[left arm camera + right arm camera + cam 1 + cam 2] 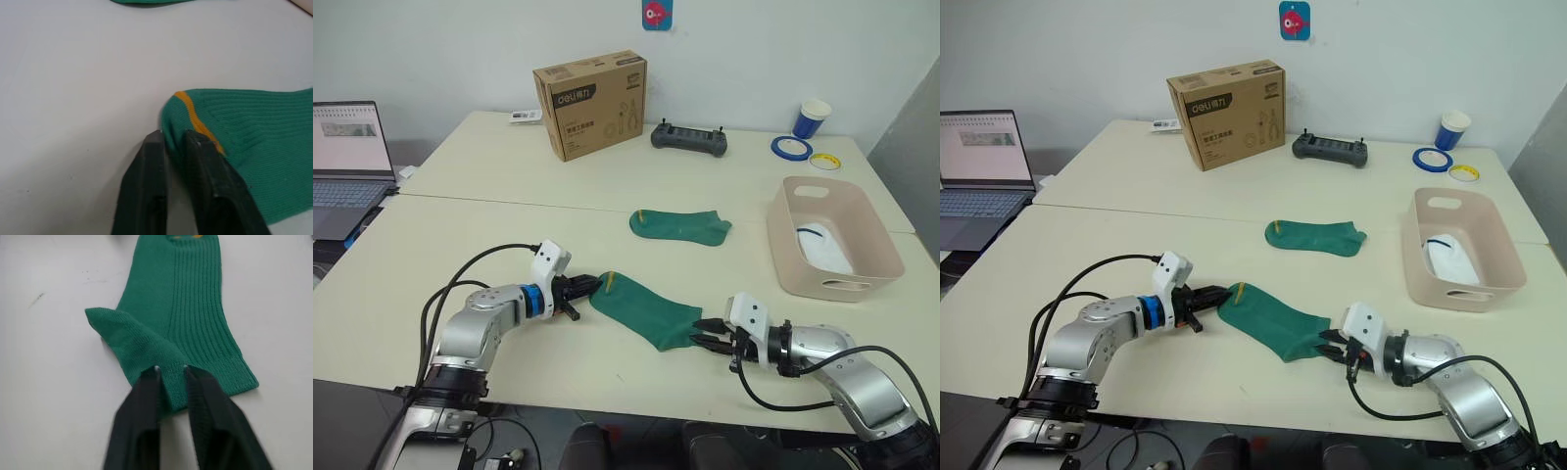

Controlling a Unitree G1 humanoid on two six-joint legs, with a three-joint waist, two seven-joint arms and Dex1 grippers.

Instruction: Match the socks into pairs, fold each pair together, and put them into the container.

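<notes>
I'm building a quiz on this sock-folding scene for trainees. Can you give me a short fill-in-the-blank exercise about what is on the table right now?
1. Both grippers, left gripper and right gripper, are closing on the same dark ____ sock.
2. The second green sock lies flat between the first sock and the brown ____ box.
3. The pink container already holds a ____ sock.

Missing words: green; cardboard; white
</notes>
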